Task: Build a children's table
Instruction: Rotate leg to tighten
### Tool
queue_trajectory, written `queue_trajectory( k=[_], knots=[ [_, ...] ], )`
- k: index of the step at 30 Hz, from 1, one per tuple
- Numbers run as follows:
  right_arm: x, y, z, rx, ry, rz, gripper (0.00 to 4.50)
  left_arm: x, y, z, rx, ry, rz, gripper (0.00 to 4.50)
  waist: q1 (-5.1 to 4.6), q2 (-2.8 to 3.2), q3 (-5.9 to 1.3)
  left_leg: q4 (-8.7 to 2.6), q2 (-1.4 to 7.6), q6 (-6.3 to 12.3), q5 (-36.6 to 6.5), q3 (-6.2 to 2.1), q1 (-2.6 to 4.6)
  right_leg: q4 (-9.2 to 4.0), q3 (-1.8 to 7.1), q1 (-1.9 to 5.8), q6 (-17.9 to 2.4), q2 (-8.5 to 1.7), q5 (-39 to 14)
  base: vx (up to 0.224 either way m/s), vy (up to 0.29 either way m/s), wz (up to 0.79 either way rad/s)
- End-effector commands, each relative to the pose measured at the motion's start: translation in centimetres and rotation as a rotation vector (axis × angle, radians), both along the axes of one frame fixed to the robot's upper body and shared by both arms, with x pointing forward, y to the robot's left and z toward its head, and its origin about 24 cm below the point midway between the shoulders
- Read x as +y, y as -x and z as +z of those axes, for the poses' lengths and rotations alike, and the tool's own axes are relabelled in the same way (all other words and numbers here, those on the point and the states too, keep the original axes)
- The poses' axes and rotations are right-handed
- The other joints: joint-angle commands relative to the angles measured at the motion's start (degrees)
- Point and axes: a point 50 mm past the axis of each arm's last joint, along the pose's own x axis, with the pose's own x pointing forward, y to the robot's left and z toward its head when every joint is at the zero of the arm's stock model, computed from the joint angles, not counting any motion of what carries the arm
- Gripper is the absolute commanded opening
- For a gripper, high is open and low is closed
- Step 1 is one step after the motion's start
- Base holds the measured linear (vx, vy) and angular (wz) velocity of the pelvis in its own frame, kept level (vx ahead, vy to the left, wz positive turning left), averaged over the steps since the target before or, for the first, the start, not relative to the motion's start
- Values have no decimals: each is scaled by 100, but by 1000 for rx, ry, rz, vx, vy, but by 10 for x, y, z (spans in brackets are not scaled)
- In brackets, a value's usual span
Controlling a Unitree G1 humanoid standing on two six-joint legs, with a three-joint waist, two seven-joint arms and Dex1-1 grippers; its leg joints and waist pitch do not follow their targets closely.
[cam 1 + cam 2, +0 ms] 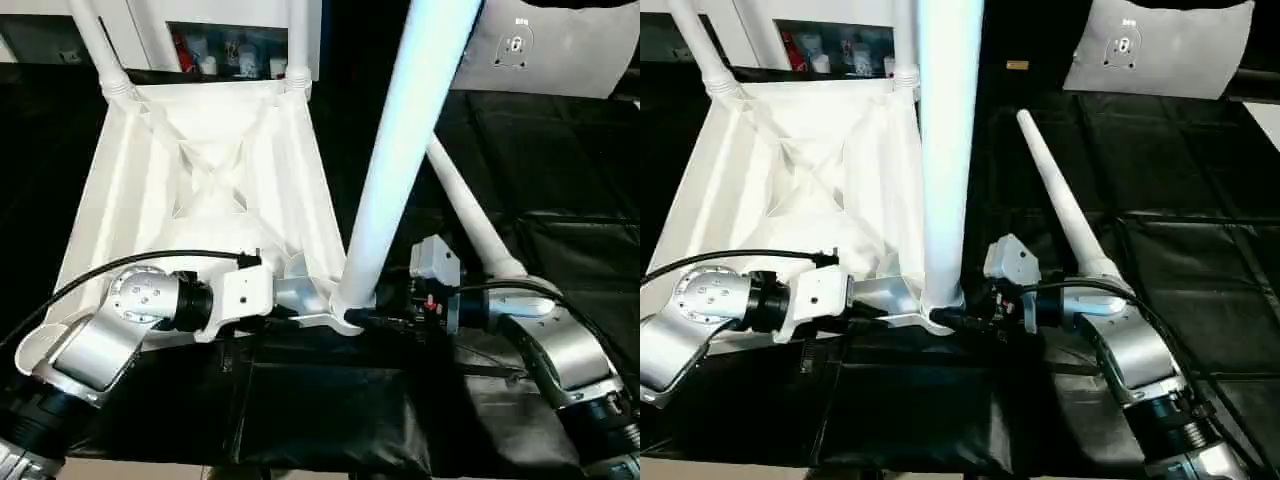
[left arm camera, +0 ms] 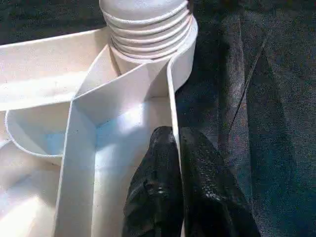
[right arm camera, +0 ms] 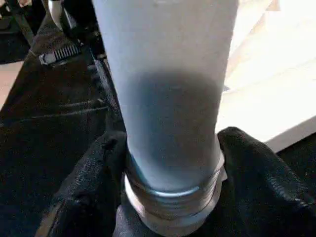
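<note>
The children's table top (image 1: 120, 190) lies upside down on the black sheet, ribbed underside up. Two white legs (image 1: 100, 45) (image 1: 298, 40) stand in its far corners. A third leg (image 1: 400, 150) stands upright at the near right corner, its threaded collar (image 2: 148, 24) at the socket. My right gripper (image 1: 965, 322) is shut on this leg's base, one finger (image 3: 94, 173) on each side. My left gripper (image 2: 177, 133) is shut on the top's near rim wall, close beside that corner. Another leg (image 1: 1065, 200) lies on the sheet to the right.
An open round socket (image 1: 40, 350) sits at the top's near left corner, by my left forearm. A grey padded panel (image 1: 1160, 45) leans at the back right. Shelves with small items (image 1: 225, 50) stand behind the table. The black sheet (image 1: 1200, 260) stretches to the right.
</note>
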Motion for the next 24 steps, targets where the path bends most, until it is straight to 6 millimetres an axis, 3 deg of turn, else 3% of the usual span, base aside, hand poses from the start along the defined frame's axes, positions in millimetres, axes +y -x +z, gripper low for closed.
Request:
queue_trajectory(
  k=[1, 10, 12, 15, 16, 18, 19, 20, 21, 23, 24],
  knots=[
    [1, 0, -1, 8, 6, 9, 272, -17, 22, -11, 54, -47, -213, 0, -28, 19, -366, -333, 417, 611, -319, -104, 60, -262, 267, 295, -1742, -458, -305, 0, 0, 0],
    [2, 5, -9, 44, 8, 10, 259, -18, 21, -14, 59, -18, -152, 0, -25, 35, -358, -336, 419, 591, -355, -106, 62, -265, 267, 297, -1761, -458, -301, 0, 0, 0],
    [3, 8, -11, 59, 7, 6, 259, -20, 19, -13, 49, 3, -111, 0, -22, 62, -347, -343, 427, 565, -397, -108, 62, -272, 269, 293, -1768, -459, -310, 0, 0, 0],
    [8, 13, -22, 95, -3, -98, 258, -28, 16, -11, 28, 66, 48, 0, -11, 76, -319, -365, 451, 495, -490, -115, 67, -288, 276, 287, -1753, -462, -357, 0, 0, 0],
    [9, 13, -26, 102, -5, -152, 258, -32, 15, -10, 28, 98, 100, 0, -16, 81, -280, -385, 464, 427, -639, -115, 61, -315, 278, 272, -1743, -466, -499, 0, 0, 0],
    [15, 12, -33, 114, -29, -277, 258, -45, 14, -8, 29, 180, 200, 0, -44, 81, -180, -458, 445, 170, -1325, -150, 66, -434, 277, 251, -1522, -479, -1727, 0, 0, 0],
    [18, 11, -36, 119, -43, -333, 258, -51, 14, -7, 30, 210, 237, 0, -60, 58, -147, -459, 425, 38, -1652, -174, 93, -509, 284, 216, -1295, -498, -2496, 0, 0, 0],
    [22, 10, -38, 124, -63, -404, 258, -58, 15, -5, 30, 239, 274, 0, -81, 47, -143, -468, 420, -19, -1724, -190, 84, -516, 288, 218, -1177, -502, -2753, 0, 0, 0],
    [25, 9, -39, 135, -79, -443, 258, -63, 14, -5, 24, 248, 291, 0, -123, 25, -108, -509, 404, -58, -1750, -240, 19, -539, 274, 223, -974, -507, -3060, -58, 9, -10],
    [33, 5, -42, 168, -127, -560, 257, -75, 12, -4, 5, 270, 340, 0, -209, 37, -96, -507, 391, -85, -1973, -264, 50, -607, 281, 155, -722, -512, -3540, 0, 0, 0],
    [46, -1, -44, 218, -183, -707, 257, -93, 7, 0, -20, 314, 422, 0, -229, 37, -96, -502, 386, -88, -1965, -275, 47, -619, 283, 150, -676, -517, -3584, 0, 0, 0]
  ],
)
